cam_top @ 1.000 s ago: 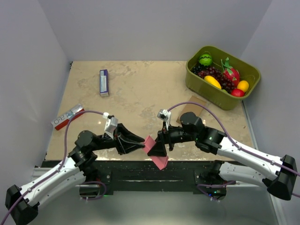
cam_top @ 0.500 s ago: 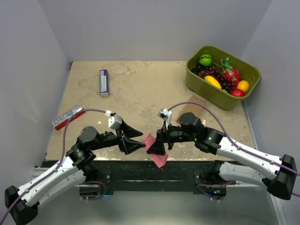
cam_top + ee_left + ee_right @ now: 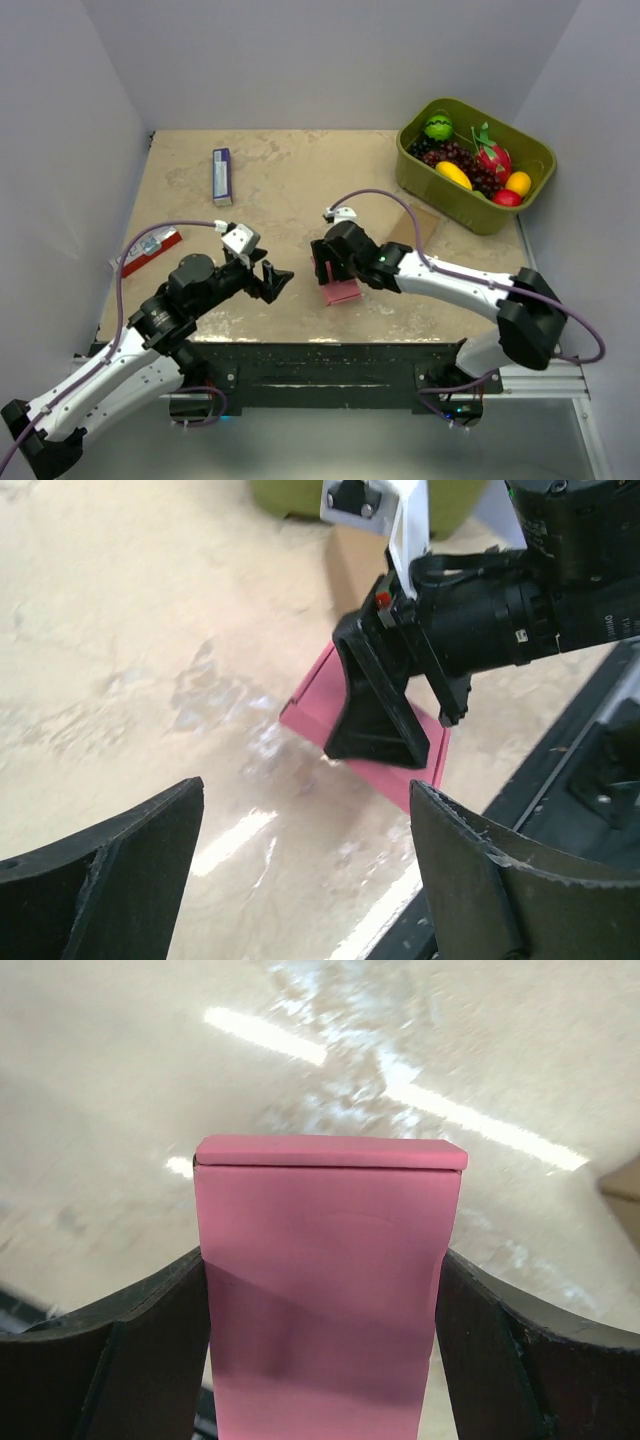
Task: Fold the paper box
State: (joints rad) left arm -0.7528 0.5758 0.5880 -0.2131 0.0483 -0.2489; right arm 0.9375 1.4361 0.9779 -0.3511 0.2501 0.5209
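Paper box (image 3: pixel 330 1210) in R gripper (image 3: pixel 323 1270); L gripper (image 3: pixel 305 800) agape nearby

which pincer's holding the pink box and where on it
The right pincer holds the paper box across its width, fingers on its side edges. The left pincer is open, empty.

The counter (image 3: pixel 300 190) is a beige, marble-look slab, kinda glossy with streaks of glare on it. Back left, a blue-and-white carton (image 3: pixel 222 176) lies flat. Over by the left edge there's a red-and-white packet (image 3: pixel 160 243). The back right corner has an olive-green tub (image 3: pixel 445 195) full of fruit, with a flat piece of brown cardboard (image 3: pixel 415 222) just beside it. The pink paper box (image 3: pixel 342 291) sits near the front edge, middle-ish.
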